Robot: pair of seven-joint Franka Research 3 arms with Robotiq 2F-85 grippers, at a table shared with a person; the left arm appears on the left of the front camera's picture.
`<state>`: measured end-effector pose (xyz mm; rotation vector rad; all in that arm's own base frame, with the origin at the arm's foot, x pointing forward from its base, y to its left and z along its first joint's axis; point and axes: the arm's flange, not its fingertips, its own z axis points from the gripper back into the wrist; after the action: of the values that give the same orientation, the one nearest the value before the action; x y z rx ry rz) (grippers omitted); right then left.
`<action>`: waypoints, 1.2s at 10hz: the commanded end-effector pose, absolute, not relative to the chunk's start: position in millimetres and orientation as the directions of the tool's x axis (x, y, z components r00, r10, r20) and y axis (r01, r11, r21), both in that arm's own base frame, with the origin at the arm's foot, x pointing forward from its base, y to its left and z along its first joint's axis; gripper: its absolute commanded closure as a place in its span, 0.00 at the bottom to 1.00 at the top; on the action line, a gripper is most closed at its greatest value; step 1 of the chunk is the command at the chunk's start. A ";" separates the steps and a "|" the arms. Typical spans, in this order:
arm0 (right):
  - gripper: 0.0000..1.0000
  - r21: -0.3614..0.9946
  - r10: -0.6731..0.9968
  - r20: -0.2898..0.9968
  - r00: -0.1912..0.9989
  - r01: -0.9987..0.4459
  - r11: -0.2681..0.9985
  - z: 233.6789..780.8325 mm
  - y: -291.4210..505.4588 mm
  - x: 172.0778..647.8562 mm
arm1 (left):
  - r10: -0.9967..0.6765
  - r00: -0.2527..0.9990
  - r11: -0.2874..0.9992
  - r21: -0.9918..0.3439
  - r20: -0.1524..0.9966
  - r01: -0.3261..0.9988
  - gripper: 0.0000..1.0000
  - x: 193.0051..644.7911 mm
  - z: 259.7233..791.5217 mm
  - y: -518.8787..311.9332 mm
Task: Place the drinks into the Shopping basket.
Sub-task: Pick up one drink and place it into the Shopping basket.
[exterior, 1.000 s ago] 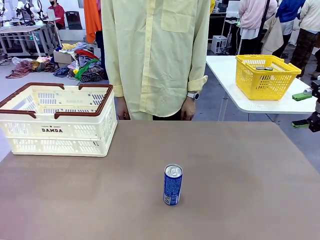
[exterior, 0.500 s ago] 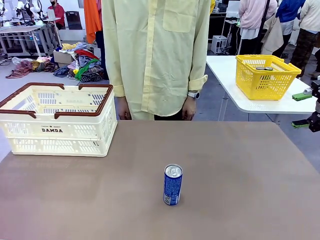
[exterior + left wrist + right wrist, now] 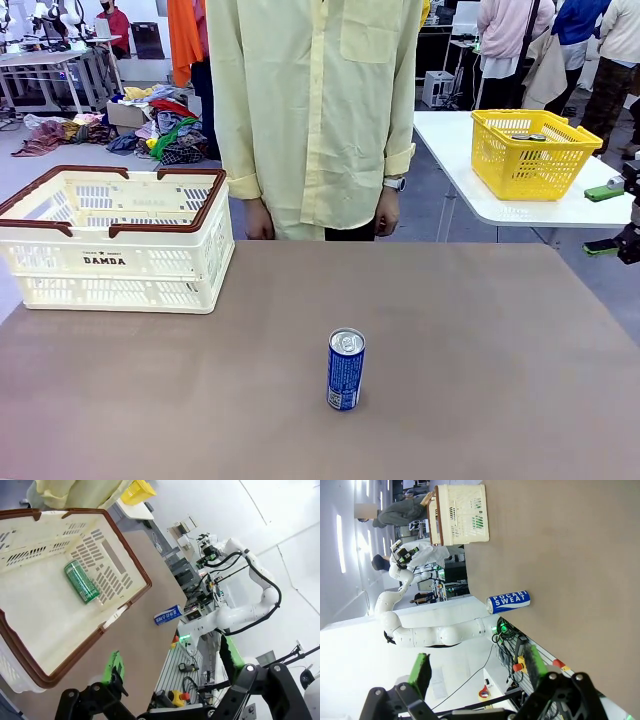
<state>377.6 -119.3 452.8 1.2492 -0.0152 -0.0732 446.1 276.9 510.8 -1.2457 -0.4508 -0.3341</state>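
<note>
Cans first: your blue can (image 3: 346,370) stands upright on the table (image 3: 480,330), near the middle of its near edge, and a green can (image 3: 81,581) lies on its side inside the basket (image 3: 110,260) at the far left corner. Your left gripper (image 3: 171,657) and right gripper (image 3: 478,667) both gape wide, holding nothing.

The front camera faces the can (image 3: 345,370) from close, looking across the table (image 3: 500,330). Both wrist cameras, rolled sideways, see that can from farther off, the left over the basket (image 3: 128,547).
</note>
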 end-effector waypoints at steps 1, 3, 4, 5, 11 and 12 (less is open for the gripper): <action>0.00 0.945 -0.050 -0.025 0.998 0.040 0.323 455.4 -120.7 376.6 | -0.006 0.870 0.300 -0.829 0.493 0.472 0.00 444.6 510.7 274.5; 0.00 0.945 -0.050 -0.025 0.998 0.040 0.323 455.4 -120.7 376.6 | -0.006 0.870 0.300 -0.829 0.493 0.472 0.00 444.6 510.7 274.5; 0.00 0.945 -0.050 -0.025 0.998 0.040 0.323 455.4 -120.7 376.6 | -0.006 0.870 0.300 -0.829 0.493 0.472 0.00 444.6 510.7 274.5; 0.00 0.945 -0.050 -0.025 0.998 0.040 0.323 455.4 -120.7 376.6 | -0.006 0.870 0.300 -0.829 0.493 0.472 0.00 444.6 510.7 274.5; 0.00 0.945 -0.050 -0.025 0.998 0.040 0.323 455.4 -120.7 376.6 | -0.154 0.775 0.126 -0.766 0.613 0.630 0.00 429.5 538.9 248.3; 0.00 0.945 -0.050 -0.025 0.998 0.040 0.323 455.4 -120.7 376.6 | -0.178 0.759 0.214 -0.728 0.626 0.651 0.00 417.3 566.4 217.4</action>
<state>377.7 -119.2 452.8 1.2491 -0.0150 -0.0730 437.4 246.8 539.8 -1.2779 -0.4442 -0.5093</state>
